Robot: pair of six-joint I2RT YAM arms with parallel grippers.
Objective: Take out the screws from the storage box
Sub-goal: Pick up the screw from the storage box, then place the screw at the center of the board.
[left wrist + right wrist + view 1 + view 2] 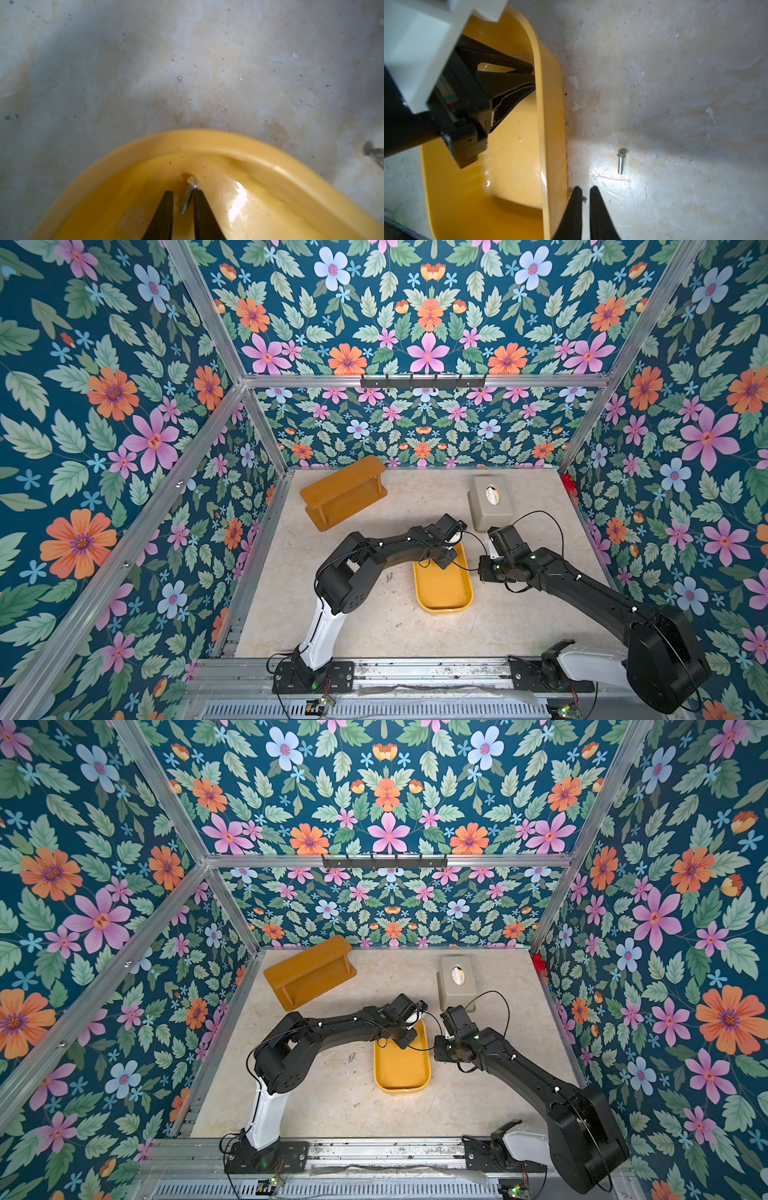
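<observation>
Black fingertips of the left gripper (183,189) fill the near edge of the left wrist view, down inside the storage box (207,137) at one rounded corner. Its jaws are a little spread and straddle a screw (187,197) inside the box. The screw leans on one finger, and a sliver of yellow shows between it and the other (so not clamped on both sides).

Right gripper (585,188) is outside the box, just beside its long wall, low over the tabletop (675,104). Its jaws are slightly open over a small screw (584,200); only the head end shows in the slit. A loose screw (620,164) lies flat on the tabletop near those tips, apart from the box wall.

In both top views the box (442,589) (401,1067) lies mid-tabletop, with the left arm (395,543) over its far end and the right arm (561,576) at its right side. A pair of screws (388,576) (352,1057) lies side by side on the tabletop left of the box, near it, not touching. Wooden shelf (343,489) is at the far left and the grey tissue box (490,502) at the far right, both beyond the box.
</observation>
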